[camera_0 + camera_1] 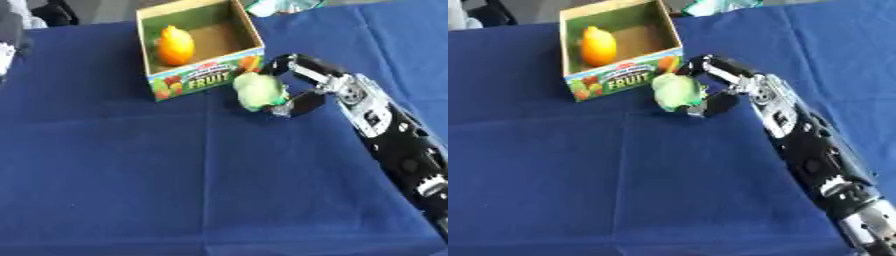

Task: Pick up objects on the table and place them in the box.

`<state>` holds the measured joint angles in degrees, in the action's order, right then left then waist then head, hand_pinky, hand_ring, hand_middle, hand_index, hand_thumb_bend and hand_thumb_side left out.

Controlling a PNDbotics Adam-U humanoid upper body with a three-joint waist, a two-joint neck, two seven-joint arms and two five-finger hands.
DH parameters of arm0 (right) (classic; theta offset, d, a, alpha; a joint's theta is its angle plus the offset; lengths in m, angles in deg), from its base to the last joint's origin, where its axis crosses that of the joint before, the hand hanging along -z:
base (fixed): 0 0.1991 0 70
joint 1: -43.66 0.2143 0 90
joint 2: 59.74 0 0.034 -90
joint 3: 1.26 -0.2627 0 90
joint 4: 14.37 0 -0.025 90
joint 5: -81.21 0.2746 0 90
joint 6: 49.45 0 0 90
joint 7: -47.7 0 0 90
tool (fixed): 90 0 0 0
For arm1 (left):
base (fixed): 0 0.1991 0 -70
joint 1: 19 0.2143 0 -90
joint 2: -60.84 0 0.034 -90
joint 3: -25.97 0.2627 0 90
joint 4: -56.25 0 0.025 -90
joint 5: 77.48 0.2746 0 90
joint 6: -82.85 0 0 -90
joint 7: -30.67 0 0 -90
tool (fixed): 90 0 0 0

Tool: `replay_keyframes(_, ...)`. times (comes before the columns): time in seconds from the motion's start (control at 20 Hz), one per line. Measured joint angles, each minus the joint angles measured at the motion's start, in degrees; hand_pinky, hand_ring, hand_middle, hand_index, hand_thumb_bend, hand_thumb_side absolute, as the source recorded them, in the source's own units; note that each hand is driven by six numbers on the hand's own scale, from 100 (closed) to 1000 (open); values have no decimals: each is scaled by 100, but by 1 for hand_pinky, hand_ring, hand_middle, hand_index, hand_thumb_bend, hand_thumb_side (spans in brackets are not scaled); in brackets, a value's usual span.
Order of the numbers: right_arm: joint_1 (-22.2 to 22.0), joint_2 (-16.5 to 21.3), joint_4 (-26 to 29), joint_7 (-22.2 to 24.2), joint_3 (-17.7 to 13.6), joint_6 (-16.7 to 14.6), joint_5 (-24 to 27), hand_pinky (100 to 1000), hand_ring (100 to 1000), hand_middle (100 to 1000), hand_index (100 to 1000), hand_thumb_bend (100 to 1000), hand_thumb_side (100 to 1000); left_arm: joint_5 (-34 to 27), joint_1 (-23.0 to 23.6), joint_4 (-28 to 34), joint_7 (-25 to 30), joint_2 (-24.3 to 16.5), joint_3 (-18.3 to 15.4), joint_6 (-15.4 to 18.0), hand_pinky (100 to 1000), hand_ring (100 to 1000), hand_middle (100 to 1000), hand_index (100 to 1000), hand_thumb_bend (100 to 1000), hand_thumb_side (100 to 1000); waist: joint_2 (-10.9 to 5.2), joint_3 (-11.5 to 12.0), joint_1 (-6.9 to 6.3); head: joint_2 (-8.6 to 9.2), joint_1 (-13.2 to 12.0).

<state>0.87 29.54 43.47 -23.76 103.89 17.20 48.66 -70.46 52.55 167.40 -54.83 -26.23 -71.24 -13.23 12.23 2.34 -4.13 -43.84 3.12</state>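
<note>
The right hand (302,82) has its fingers (293,104) curled around a pale green rounded fruit (259,90), just beside the near-right corner of the open cardboard fruit box (249,31) (an orange fruit (175,45) already inside), up-left of the hand over the blue-clothed table (175,180).

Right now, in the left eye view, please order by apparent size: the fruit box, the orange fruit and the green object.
1. Fruit box, clearly the largest.
2 and 3. Green object, held by the right hand, and orange fruit inside the box: they look about alike, so I cannot rank them.
</note>
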Motion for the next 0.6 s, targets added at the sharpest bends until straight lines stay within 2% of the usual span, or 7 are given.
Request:
replay_keyframes(0.25, 2, -9, 55, -424, -1, 91, 1, 754, 637, 448, 624, 261, 201, 0, 0, 0, 0, 0, 0, -1, 629, 614, 682, 800, 414, 615, 0, 0, 7, 0, 0)
replay_keyframes(0.6, 3, 80, 501, -699, 84, 224, 306, 745, 627, 402, 578, 245, 163, 0, 0, 3, -5, 0, -1, -7, 629, 614, 682, 800, 411, 614, 0, -33, 40, 0, -34)
